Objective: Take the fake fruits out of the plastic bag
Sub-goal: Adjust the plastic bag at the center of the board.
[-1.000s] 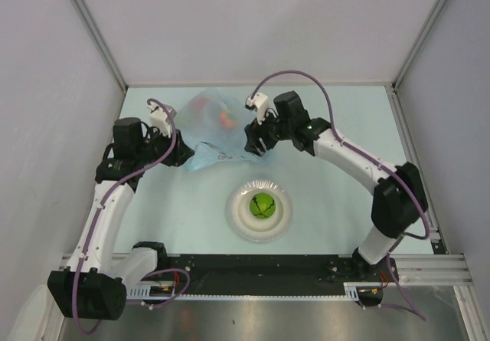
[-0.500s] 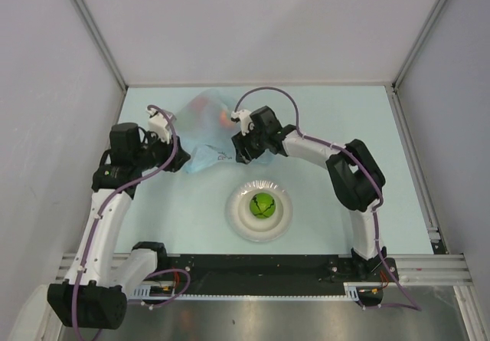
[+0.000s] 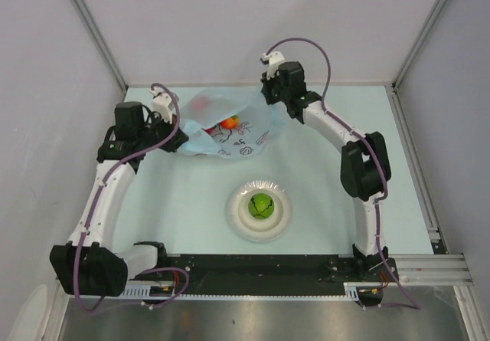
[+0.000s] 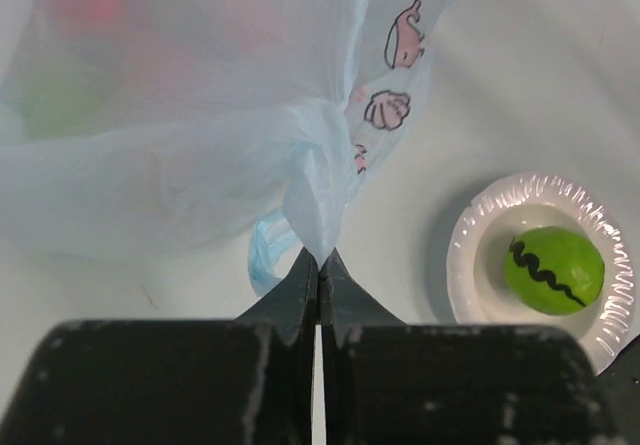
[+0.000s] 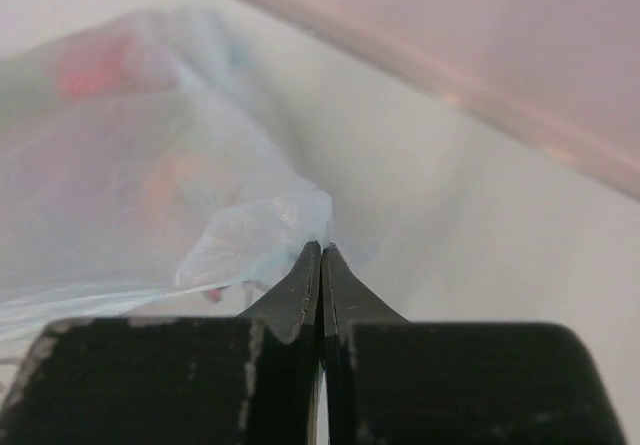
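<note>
A green fake fruit (image 3: 262, 204) is sitting on a white plate (image 3: 233, 217) on the worktop (image 3: 329, 203), nearest the arm bases. Beyond it, the left gripper (image 4: 318, 257) is pinching a gathered fold at the near-left edge of the plastic bag (image 3: 237, 138). The bag is lying stretched across the far worktop, with reddish fruits (image 3: 228, 122) showing through. Farthest back, the right gripper (image 5: 320, 250) is clenching the bag's far-right edge.

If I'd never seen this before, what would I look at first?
Probably the crinkly light-blue see-through plastic bag at the far side of the table, stretched between the two arms: the left gripper and the right gripper each pinch an edge of it. Red and orange shapes show through it. Nearer the arms, a round green fake fruit with a black squiggle sits on a white plate.
</note>
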